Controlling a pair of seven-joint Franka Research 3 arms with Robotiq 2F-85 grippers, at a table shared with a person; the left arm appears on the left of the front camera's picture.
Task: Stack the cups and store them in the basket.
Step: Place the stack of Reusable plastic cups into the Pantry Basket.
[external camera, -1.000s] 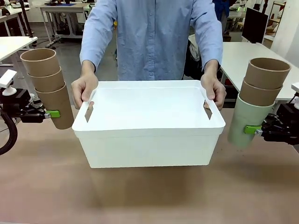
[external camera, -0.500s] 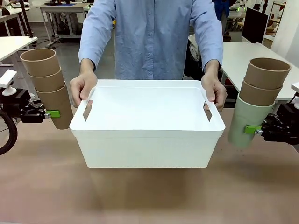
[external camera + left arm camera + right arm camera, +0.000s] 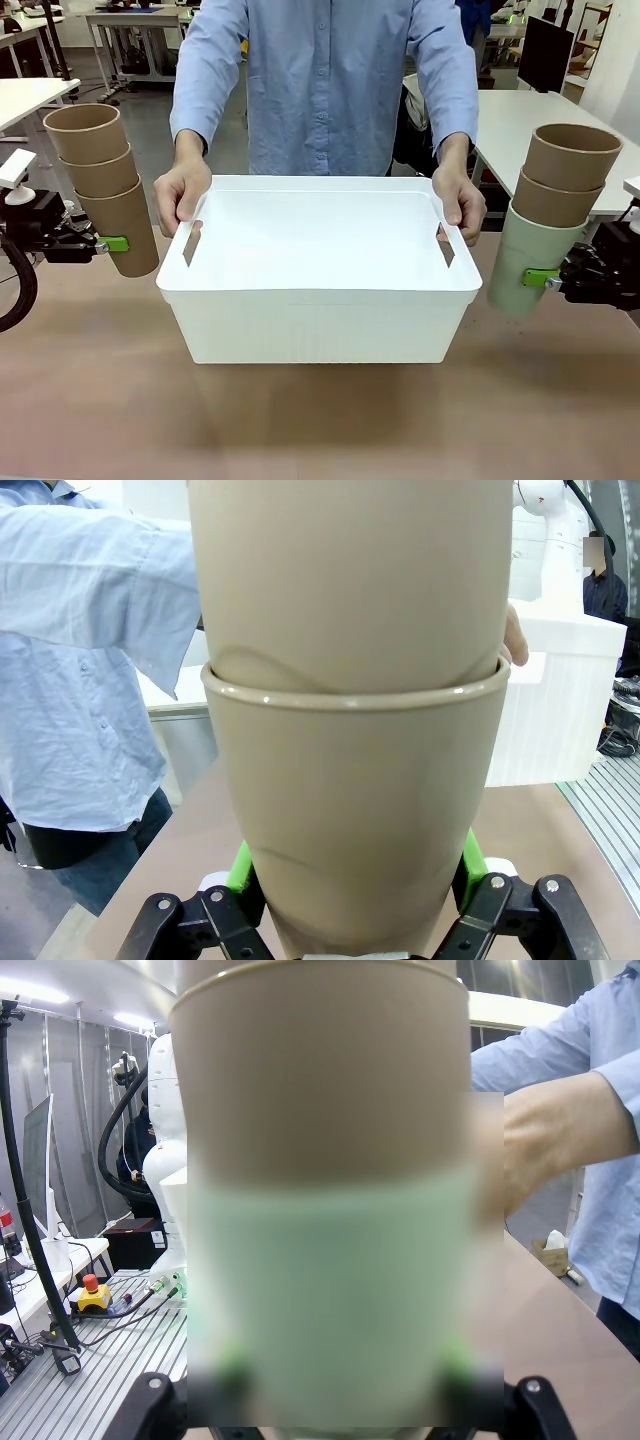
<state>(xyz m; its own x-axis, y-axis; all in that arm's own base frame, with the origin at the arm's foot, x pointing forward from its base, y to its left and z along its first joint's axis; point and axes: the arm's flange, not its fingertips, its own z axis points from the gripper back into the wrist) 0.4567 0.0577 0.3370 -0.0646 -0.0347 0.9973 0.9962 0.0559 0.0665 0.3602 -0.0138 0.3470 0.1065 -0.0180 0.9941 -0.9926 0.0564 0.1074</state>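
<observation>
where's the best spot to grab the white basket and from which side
The basket looks too wide to span, so probably take it by the slot handles in its short sides, one from each end, right where the person's hands grip the rim.

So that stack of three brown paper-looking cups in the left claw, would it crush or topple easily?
Probably firm-walled: the stack of three kraft-brown cups keeps its round shape where the left gripper pinches it. Likely light, since one pinch low down holds all three tilted. The nested upper cups might slip out if jolted.
</observation>
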